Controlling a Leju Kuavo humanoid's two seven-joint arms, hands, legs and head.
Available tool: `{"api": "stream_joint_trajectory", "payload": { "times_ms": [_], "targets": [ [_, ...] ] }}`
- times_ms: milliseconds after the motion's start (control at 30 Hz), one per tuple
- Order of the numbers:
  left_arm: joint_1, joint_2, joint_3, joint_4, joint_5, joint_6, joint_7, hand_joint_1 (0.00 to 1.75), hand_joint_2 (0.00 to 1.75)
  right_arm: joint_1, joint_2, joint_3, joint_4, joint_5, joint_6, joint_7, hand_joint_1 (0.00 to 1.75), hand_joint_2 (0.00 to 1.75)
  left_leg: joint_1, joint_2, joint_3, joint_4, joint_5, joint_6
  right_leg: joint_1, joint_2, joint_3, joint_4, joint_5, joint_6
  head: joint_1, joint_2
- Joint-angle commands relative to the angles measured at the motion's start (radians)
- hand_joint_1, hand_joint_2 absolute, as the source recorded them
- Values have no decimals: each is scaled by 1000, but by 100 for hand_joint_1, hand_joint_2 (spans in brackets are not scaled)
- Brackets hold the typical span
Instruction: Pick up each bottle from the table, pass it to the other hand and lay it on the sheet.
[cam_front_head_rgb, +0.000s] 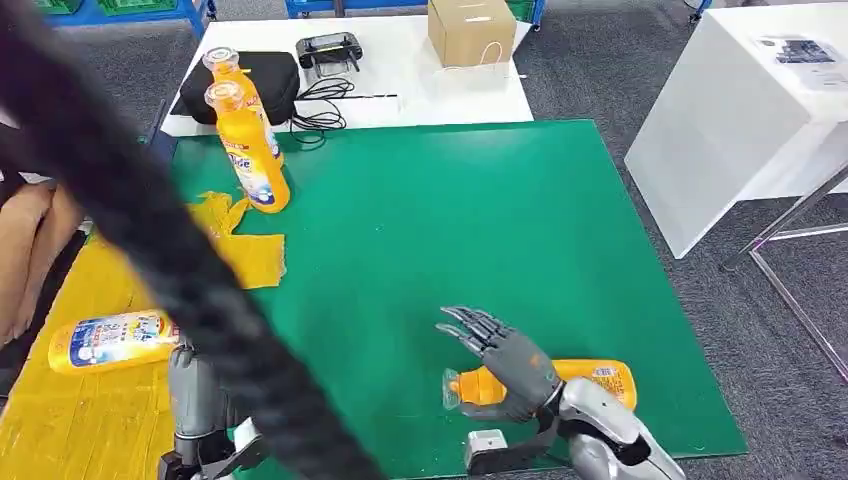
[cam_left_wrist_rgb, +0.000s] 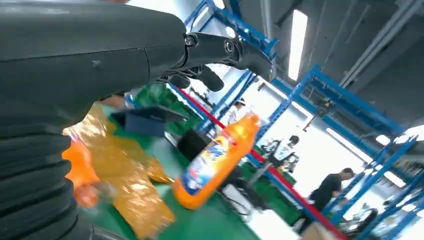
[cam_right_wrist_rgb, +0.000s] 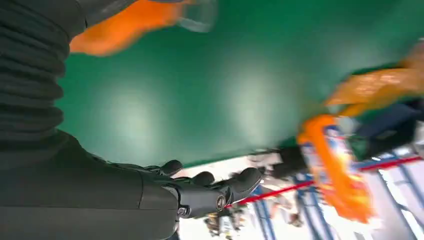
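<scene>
Yellow sheet (cam_front_head_rgb: 70, 400): lying at the left edge of the green mat (cam_front_head_rgb: 440, 230), already carrying one bottle (cam_front_head_rgb: 112, 340) on its side, so I am judging that one done.
Lying bottle (cam_front_head_rgb: 580, 378): resting flat on the green mat near its front edge, under my right hand (cam_front_head_rgb: 505, 365).
Right hand: hovering over that bottle's neck, fingers spread, holding nothing.
Left hand (cam_left_wrist_rgb: 215, 55): low beside the sheet; fingers apart and gripping nothing in the left wrist view.
Standing bottles (cam_front_head_rgb: 250, 140): two upright at the mat's far left corner, waiting.
Left to do: three bottles, by my reckoning.
</scene>
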Motion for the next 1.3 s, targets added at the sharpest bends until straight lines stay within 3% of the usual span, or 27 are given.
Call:
{"api": "stream_joint_trajectory", "payload": {
  "times_ms": [33,267,533,733,967,1300],
  "targets": [
    [10,14,-121,-56,28,-5,10,0,175,106,-63,-165,-38,30,4,38,0,175,1,-3,3,0,-1,0,1,-4,4,-1,-2,-1,0,0],
    [10,14,-121,-56,28,-5,10,0,175,106,-63,-165,-38,30,4,38,0,175,1,0,3,0,-1,0,1,-1,3,-1,-1,-1,0,0],
    [12,6,-127,-63,92,-59,7,0,175,125,-92,-193,6,179,-11,163,0,175,1,-1,3,0,-1,0,2,-2,5,-1,-2,-1,0,0],
    [6,-2,-152,-72,118,-83,-1,0,175,124,-148,-184,36,277,41,247,0,175,1,-1,3,0,-1,0,1,-2,5,-1,-1,-1,0,0],
    [-14,8,-195,-54,126,-74,-1,0,175,88,-221,-139,111,285,134,305,0,175,2,1,6,0,-2,0,2,-1,8,-2,-2,-1,0,0],
    [-33,3,-201,-10,114,-75,-1,0,175,6,-181,-101,209,359,150,369,0,175,2,3,5,-1,-1,-1,2,1,6,-3,0,-1,0,0]
  ]
}}
